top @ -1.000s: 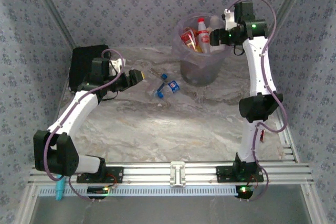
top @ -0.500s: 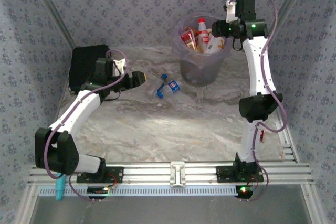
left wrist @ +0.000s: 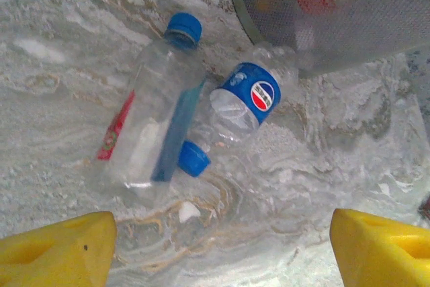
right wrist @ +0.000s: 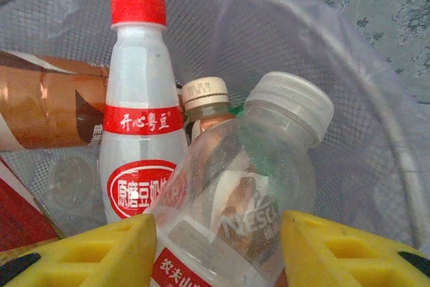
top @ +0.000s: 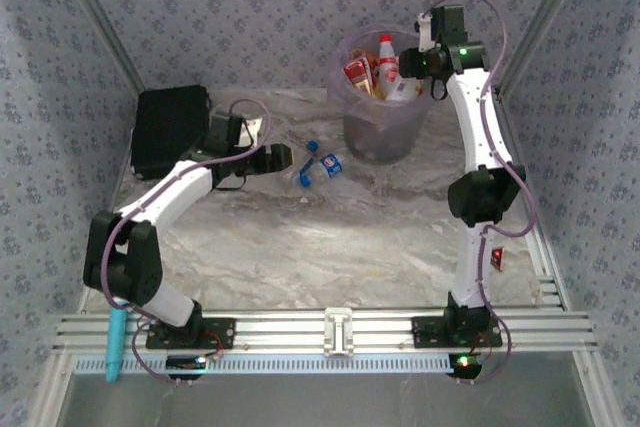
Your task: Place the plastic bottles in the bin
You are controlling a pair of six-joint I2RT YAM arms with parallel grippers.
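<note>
**Right jaws at the bin's mouth, left jaws wide before two bottles on the desk**

Right jaws: the yellow pads (right wrist: pixel 87 253) stand fairly narrow, and a clear bottle with a white cap (right wrist: pixel 255 179) fills the gap between them. Its base is cut off at the frame's lower edge. I cannot tell whether the pads press it or whether it merely leans in the bin (right wrist: pixel 363 119) beyond them. Just left of it a white bottle with a red cap (right wrist: pixel 138 119) stands upright. Between the two peeks a beige-capped bottle (right wrist: pixel 205 95), its body hidden. A copper-brown bottle (right wrist: pixel 47 109) lies across at the left, cut off by the frame edge. A red shape below it is too cropped to name. The right arm (top: pixel 480 137) rises from the near right, bends at its elbow and reaches far to the bin's right rim, with the wrist over the mouth.

Left jaws: wide apart and empty, the pad tips (left wrist: pixel 60 247) cut off by the frame's lower corners. Beyond them, clear of both pads, two bottles lie on the desk (left wrist: pixel 54 65). One is a clear bottle with a blue cap (left wrist: pixel 151 109). Touching it on the right is a blue-labelled bottle (left wrist: pixel 245 95), whose far end is close by the bin's foot. The left arm (top: pixel 170 197) folds at the near left and stretches low toward the middle, so the jaws sit just left of the pair. A black case (top: pixel 170 127) lies at the far left.
</note>
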